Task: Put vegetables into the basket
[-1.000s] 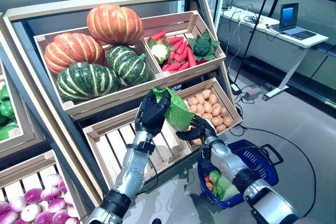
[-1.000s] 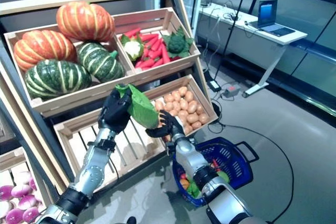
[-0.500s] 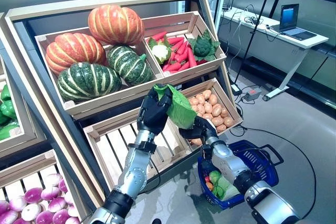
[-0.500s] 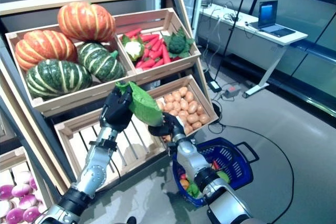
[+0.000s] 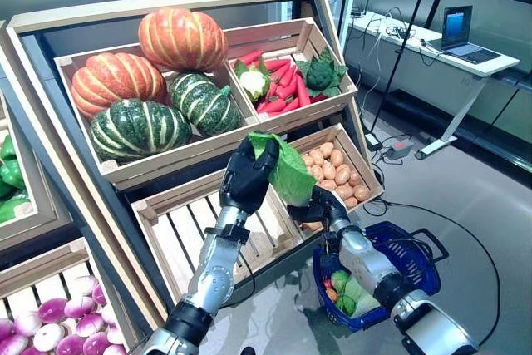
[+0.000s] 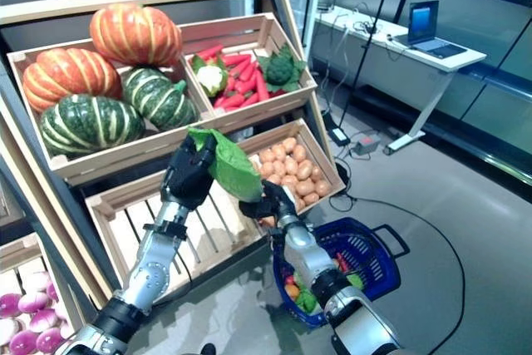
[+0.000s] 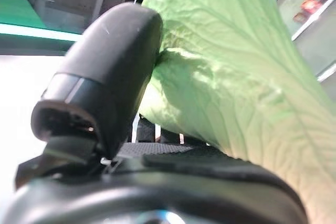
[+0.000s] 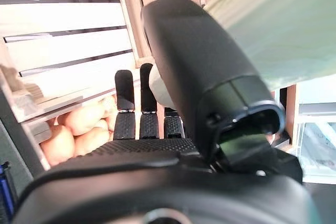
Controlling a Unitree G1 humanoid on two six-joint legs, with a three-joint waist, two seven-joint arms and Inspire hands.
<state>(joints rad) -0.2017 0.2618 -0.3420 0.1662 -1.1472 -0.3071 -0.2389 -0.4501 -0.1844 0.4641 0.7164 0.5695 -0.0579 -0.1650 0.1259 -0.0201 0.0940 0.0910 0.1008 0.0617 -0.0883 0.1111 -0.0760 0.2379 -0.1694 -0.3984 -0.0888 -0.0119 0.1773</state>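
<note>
My left hand (image 5: 243,182) is shut on a green leafy cabbage (image 5: 290,175) and holds it in the air in front of the stand's lower crates. Its thumb (image 7: 105,77) presses into the leaf (image 7: 236,77) in the left wrist view. My right hand (image 5: 314,208) is just below the cabbage's lower end, fingers partly curled, thumb (image 8: 199,72) against the leaf (image 8: 262,30). The blue plastic basket (image 5: 421,244) stands on the floor to the lower right, under my right forearm. Green and orange-red vegetables (image 5: 345,290) lie in it.
The wooden stand (image 5: 166,2) with slanted crates rises right behind both hands. A slatted crate (image 5: 187,234) sits under my left arm, and a crate of small tan roots (image 5: 332,168) is beside my right hand. A desk with a laptop (image 5: 457,27) stands at the far right.
My left hand has carried the cabbage slightly right and up. My right hand has closed in under its lower end.
</note>
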